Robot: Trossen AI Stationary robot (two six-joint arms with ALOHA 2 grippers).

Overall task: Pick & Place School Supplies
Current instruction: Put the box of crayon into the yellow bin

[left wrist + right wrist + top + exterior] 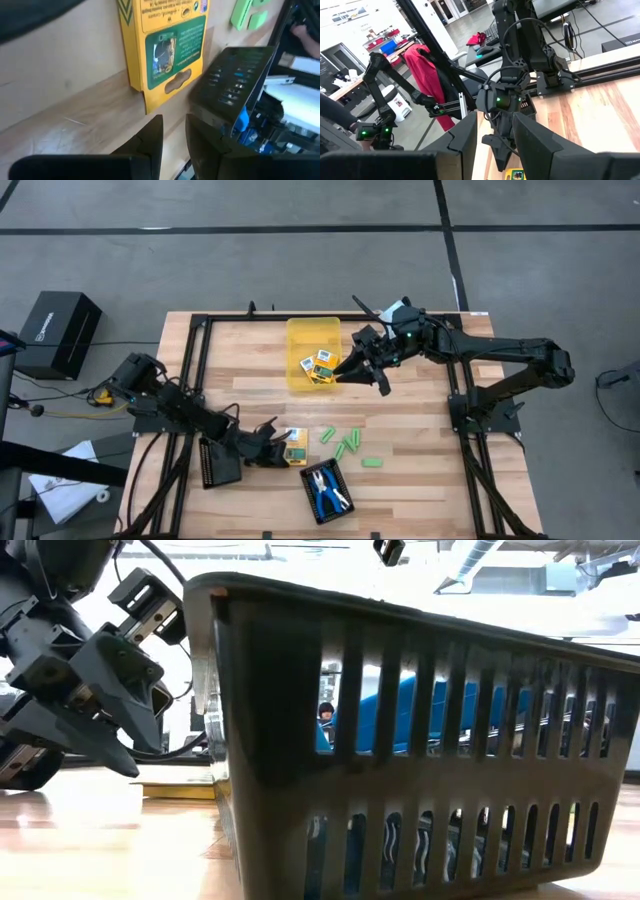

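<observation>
A yellow-orange printed box (296,446) (165,45) lies flat on the wooden table. My left gripper (277,443) (174,131) stands low just short of the box's near end, open by a narrow gap with nothing between its fingers. More such boxes (318,365) lie in the translucent yellow bin (300,330). My right gripper (348,372) (495,135) hangs open and empty above the bin's near right corner. Several light-green sticks (342,442) (247,12) lie loose on the table. Blue-handled pliers (325,488) (242,120) rest in a black tray (312,505).
A second black tray (220,465) sits under my left arm near the table's left side. The slatted tray wall (400,740) fills the low view. A black metal frame (190,370) borders the table. Bare wood lies right of the green sticks.
</observation>
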